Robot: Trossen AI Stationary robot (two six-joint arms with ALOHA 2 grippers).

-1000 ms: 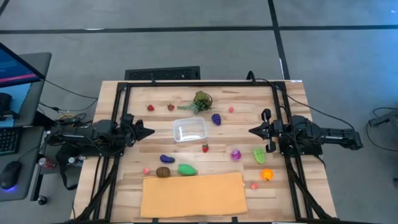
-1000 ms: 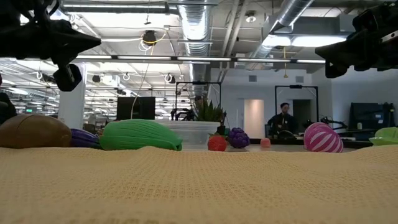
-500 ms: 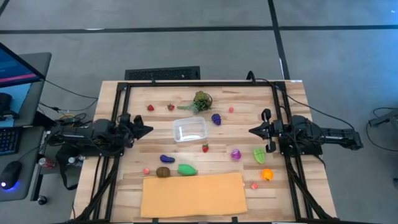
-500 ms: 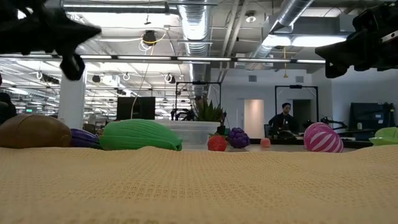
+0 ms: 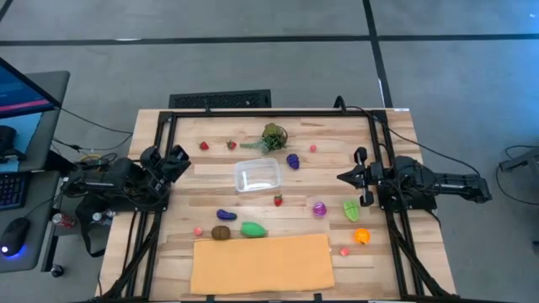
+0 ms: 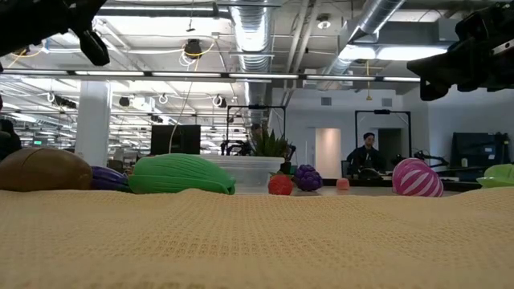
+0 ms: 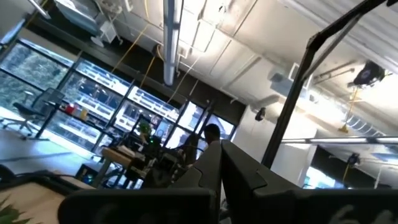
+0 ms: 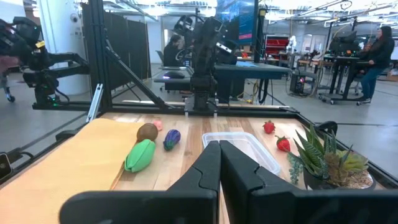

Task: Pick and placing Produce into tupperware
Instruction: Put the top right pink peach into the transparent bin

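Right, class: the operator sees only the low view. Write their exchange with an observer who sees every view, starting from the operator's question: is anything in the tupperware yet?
Observer: No. From above, the tupperware is empty; a red strawberry lies on the wood just beside it.
Operator: Which produce is outside my picture?
Observer: An orange piece on the table's right side, for one.
Operator: And the grippers?
Observer: The right gripper points at the tupperware with its jaws shut; the left gripper, also shut, is angled up toward the ceiling.
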